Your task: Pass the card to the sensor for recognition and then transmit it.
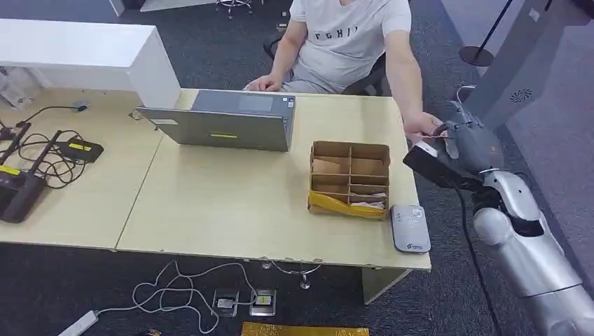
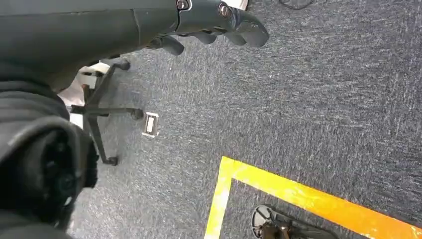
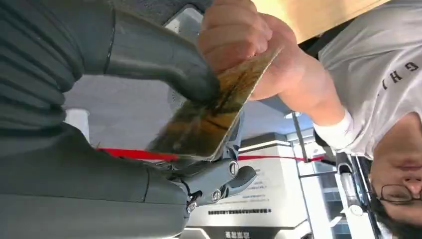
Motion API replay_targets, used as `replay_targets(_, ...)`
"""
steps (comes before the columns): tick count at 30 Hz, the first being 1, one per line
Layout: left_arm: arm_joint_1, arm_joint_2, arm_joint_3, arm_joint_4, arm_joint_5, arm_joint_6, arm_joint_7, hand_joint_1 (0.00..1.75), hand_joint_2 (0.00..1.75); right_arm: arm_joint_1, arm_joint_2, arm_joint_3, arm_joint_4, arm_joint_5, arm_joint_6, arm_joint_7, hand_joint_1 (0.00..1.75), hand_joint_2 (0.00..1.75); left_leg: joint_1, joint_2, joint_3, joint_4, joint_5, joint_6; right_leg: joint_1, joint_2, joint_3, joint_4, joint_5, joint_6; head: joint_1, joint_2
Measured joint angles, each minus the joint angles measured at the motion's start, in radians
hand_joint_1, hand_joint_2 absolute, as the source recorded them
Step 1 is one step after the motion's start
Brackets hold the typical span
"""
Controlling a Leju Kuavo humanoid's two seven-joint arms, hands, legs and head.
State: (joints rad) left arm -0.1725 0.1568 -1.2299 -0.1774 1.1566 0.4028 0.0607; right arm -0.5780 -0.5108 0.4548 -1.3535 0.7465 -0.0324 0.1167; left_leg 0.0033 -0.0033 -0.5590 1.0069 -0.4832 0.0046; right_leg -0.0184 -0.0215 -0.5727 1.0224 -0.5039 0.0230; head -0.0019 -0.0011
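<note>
Laptop [image 1: 231, 119] and cardboard organizer [image 1: 349, 180] sit beside sensor [image 1: 410, 227].

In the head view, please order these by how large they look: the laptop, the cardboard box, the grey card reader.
1. Laptop, widest on the desk.
2. Cardboard box, clearly smaller.
3. Card reader, smallest, though it lies nearest the camera.

one card [image 3: 209, 117], one laptop [image 1: 224, 120], one sensor [image 1: 410, 228]

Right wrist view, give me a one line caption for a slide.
The robot's right hand pinches a glossy brown patterned card while a person's hand grips its far end.
</note>
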Motion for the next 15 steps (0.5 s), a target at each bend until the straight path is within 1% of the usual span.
replay_targets(15,0.000,0.005,0.000,0.000,0.003,0.001,0.000,0.00,0.00,0.030,-0.004,-0.024,-0.008,-0.002,0.004,-0.002,1.75,1.75,0.000,0.001,0.000,0.000,0.000,0.000,0.000,0.001,0.000,0.000,0.000,0.000,0.000,0.000)
